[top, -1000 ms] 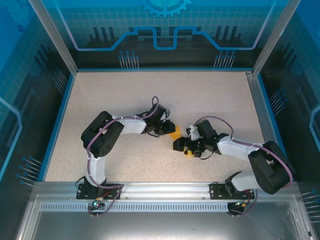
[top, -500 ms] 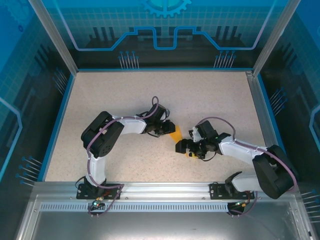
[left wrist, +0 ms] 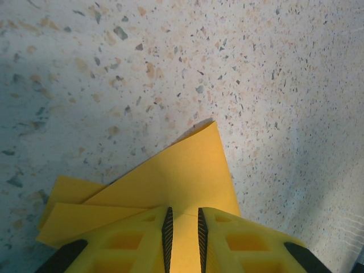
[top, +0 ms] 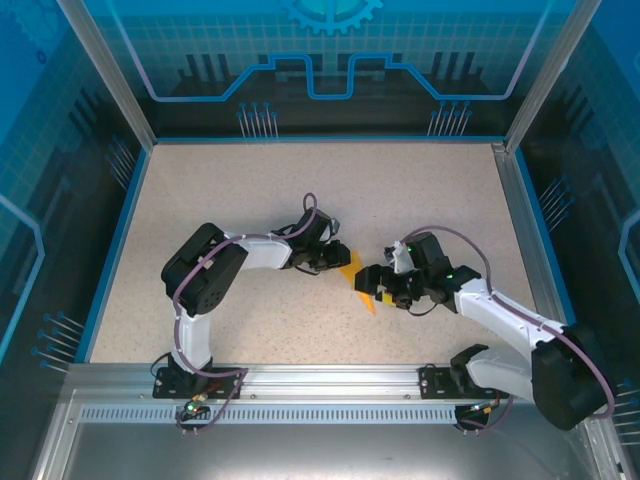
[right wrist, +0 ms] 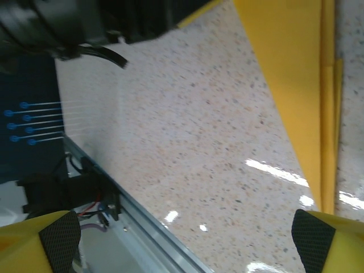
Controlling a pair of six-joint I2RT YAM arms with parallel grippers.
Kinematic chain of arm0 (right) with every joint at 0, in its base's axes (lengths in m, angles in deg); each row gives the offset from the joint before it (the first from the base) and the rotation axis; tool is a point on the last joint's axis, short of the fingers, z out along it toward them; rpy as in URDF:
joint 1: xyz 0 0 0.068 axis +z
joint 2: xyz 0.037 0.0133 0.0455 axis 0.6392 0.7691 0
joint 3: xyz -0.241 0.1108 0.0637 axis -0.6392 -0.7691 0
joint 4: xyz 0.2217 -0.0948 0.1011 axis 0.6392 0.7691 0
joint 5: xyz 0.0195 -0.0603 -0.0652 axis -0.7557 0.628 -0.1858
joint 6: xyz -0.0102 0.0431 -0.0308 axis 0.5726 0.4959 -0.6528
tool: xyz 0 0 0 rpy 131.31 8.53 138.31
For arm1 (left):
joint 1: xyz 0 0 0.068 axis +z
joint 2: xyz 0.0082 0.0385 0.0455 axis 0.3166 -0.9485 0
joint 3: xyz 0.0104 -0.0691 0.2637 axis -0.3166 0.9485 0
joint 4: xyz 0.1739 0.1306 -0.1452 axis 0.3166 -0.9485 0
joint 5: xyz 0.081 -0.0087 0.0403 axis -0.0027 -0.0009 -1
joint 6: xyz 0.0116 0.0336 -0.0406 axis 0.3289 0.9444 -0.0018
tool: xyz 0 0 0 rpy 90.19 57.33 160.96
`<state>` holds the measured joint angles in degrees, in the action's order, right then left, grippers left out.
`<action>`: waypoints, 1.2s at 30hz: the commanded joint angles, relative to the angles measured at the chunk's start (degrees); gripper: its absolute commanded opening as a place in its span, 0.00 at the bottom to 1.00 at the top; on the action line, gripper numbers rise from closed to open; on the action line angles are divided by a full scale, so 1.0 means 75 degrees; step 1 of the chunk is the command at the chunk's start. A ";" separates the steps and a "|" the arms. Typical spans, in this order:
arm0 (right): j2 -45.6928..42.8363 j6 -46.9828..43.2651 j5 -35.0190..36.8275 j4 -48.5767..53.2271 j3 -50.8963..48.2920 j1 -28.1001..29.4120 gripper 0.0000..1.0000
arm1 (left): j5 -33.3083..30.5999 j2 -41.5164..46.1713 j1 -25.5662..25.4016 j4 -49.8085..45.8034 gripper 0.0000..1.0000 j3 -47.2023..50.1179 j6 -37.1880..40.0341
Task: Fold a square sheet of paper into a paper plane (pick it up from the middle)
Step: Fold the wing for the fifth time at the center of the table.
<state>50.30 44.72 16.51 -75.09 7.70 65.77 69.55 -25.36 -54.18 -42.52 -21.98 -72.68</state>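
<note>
The orange-yellow sheet of paper [top: 364,301] lies folded into a pointed shape at the middle of the table, between the two grippers. My left gripper [top: 337,262] is low at its left end. In the left wrist view the paper [left wrist: 187,176] runs up between the yellow fingers [left wrist: 136,239], and the left gripper [left wrist: 183,215] rests partly open on it, with the folded tip pointing away. My right gripper [top: 372,284] hovers over the paper's right side. In the right wrist view it stands wide open [right wrist: 186,234] with only bare table between its pads, the paper [right wrist: 296,85] lying at the upper right.
The speckled table [top: 250,190] is walled by blue panels at the back and sides. A metal rail [top: 320,385] runs along the near edge and appears as the rail [right wrist: 142,227] in the right wrist view. The left arm's dark body [right wrist: 85,23] sits close to the right gripper.
The right arm has stretched out and its gripper has shifted a little away from the near edge, uncovering the paper's near tip. The left arm has stayed still, resting on the paper.
</note>
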 commanded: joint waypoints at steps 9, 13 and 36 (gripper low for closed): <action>-0.1119 0.1059 -0.1734 -0.1291 0.0120 -0.0755 1.00 | 0.0049 -0.0092 -0.0088 -0.0426 0.23 0.0468 0.0008; -0.1290 0.1201 -0.1917 -0.1358 0.0342 -0.0769 0.99 | 0.0055 -0.0072 -0.0087 -0.0409 0.23 0.0492 0.0011; -0.1218 0.0284 -0.1362 0.0257 0.1325 -0.0765 0.99 | 0.0119 0.0285 -0.0088 -0.0607 0.24 0.0351 0.0123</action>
<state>41.34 51.74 3.92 -80.25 14.98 60.68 69.57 -24.49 -54.21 -40.90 -20.50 -72.66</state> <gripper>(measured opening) 0.994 0.239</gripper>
